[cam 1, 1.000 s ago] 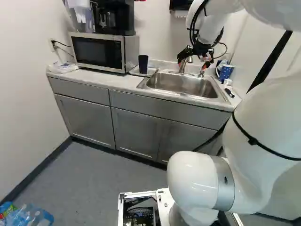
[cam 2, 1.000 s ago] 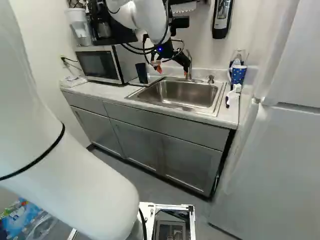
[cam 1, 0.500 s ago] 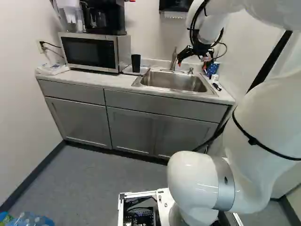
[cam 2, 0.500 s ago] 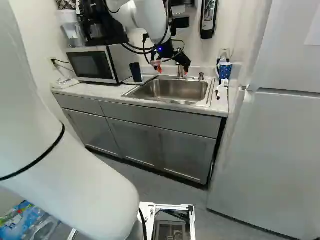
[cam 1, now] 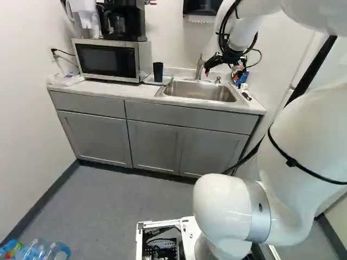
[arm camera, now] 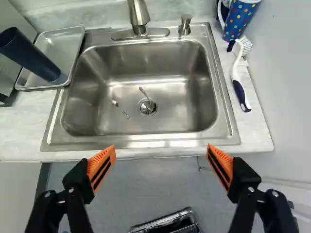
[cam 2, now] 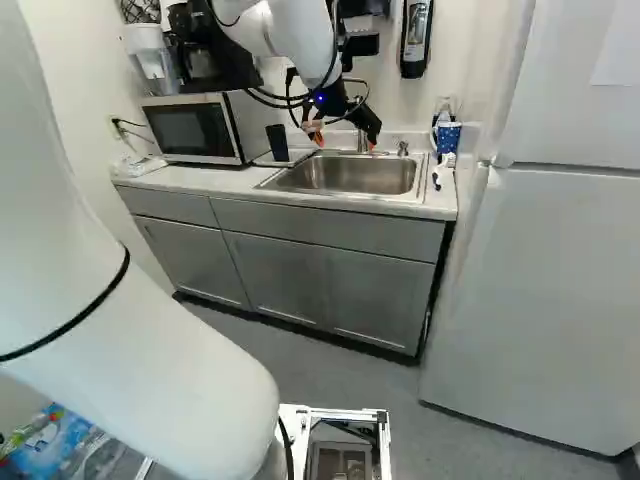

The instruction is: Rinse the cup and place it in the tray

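Gripper [arm camera: 161,148] is spread wide and empty, and the dark cup [arm camera: 29,56] stands in the tray [arm camera: 56,43] left of the sink [arm camera: 194,111] — so the job looks done, and backing slowly to the near side — clear of the tap [arm camera: 138,12] — seems best.

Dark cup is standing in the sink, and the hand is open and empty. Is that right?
No: the wrist view shows the dark cup standing in the tray beside the sink, not in it. The hand is open and empty.

open air over sink [arm camera: 167,109], faucet [arm camera: 139,15] beyond
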`<state>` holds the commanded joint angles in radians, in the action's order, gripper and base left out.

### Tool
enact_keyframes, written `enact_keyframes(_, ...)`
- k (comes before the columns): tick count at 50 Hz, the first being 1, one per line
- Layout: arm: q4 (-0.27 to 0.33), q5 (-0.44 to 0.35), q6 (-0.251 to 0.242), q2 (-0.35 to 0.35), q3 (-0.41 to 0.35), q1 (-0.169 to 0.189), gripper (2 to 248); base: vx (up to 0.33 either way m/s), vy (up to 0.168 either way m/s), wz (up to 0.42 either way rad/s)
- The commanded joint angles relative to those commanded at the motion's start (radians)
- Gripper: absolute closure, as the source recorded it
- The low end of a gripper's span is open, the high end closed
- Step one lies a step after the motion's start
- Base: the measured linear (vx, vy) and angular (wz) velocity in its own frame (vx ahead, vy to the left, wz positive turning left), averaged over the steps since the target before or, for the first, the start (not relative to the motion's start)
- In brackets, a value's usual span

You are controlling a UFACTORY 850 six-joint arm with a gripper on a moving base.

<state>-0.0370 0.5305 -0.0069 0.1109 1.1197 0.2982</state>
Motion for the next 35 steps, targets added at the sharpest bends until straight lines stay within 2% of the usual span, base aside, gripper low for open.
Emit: enact_keyframes(35, 0.0, 0.0, 0.0, 0.0, 0.0, 0.0, 3, -0.107, 0.086, -0.013)
